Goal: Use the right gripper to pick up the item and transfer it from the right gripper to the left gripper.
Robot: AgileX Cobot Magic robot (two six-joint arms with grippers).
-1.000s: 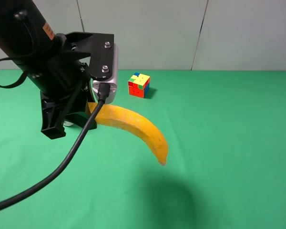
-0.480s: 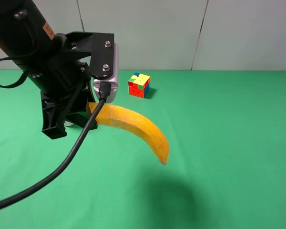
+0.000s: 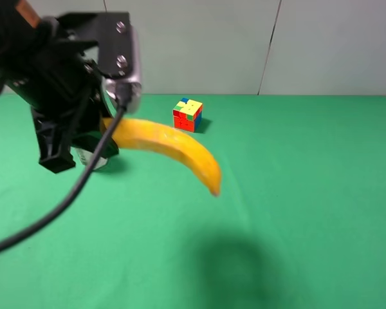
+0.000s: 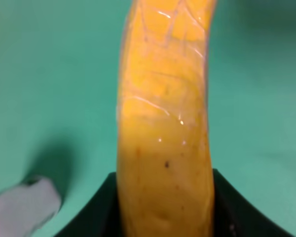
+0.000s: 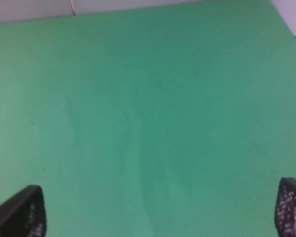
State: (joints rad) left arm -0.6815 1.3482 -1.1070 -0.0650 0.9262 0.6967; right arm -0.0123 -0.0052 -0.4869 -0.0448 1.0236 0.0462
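Two claws: left claw (image 4: 165, 213) clamps the banana (image 3: 174, 145) above the green table (image 3: 309, 193), right claw (image 5: 155, 210) gapes wide.

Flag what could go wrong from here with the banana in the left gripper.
1. The left gripper grips the banana at one end only; the long free end hangs above the table and could pivot or slip out.
2. A swing toward the back could knock the puzzle cube.

A multicoloured puzzle cube (image 3: 188, 114) is set on the green cloth (image 3: 309, 193) near the pale panelled wall (image 3: 206, 45). A whitish object (image 3: 92, 159), mostly hidden, is seen well left of it on the same cloth.
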